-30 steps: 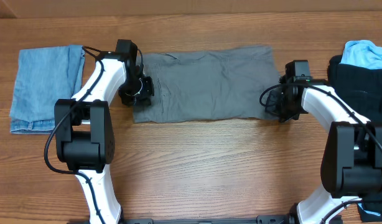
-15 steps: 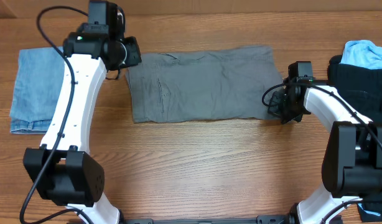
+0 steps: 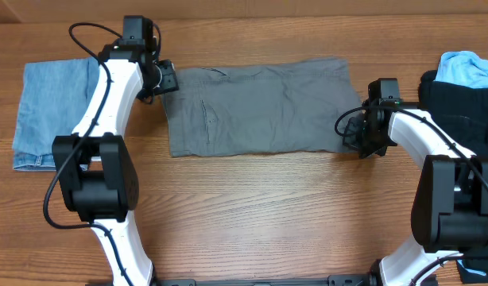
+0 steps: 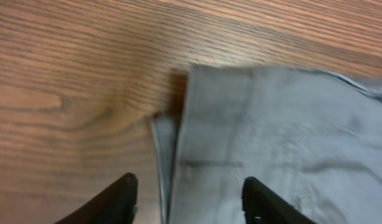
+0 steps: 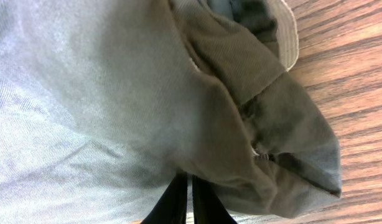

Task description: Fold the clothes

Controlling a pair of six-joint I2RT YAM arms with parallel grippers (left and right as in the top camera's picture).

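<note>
The clothes point(image 3: 260, 107), grey shorts, lie flat as a wide rectangle across the middle of the table. My left gripper point(image 3: 166, 79) hovers at their upper left corner. In the left wrist view it point(image 4: 190, 198) stands open, its fingertips astride the shorts' left edge point(image 4: 172, 168) without pinching the cloth. My right gripper point(image 3: 357, 135) is at the shorts' lower right corner. In the right wrist view it point(image 5: 190, 202) is shut on a fold of the grey cloth point(image 5: 253, 124), which bunches up over the fingers.
A folded blue denim garment point(image 3: 53, 111) lies at the far left. A black garment point(image 3: 458, 103) with a light blue cloth point(image 3: 470, 67) behind it sits at the right edge, close to the right arm. Bare wood runs along the table's front.
The left gripper has let go of the shorts' left edge, opened, and moved up to their upper left corner. The right arm has stayed in place.
</note>
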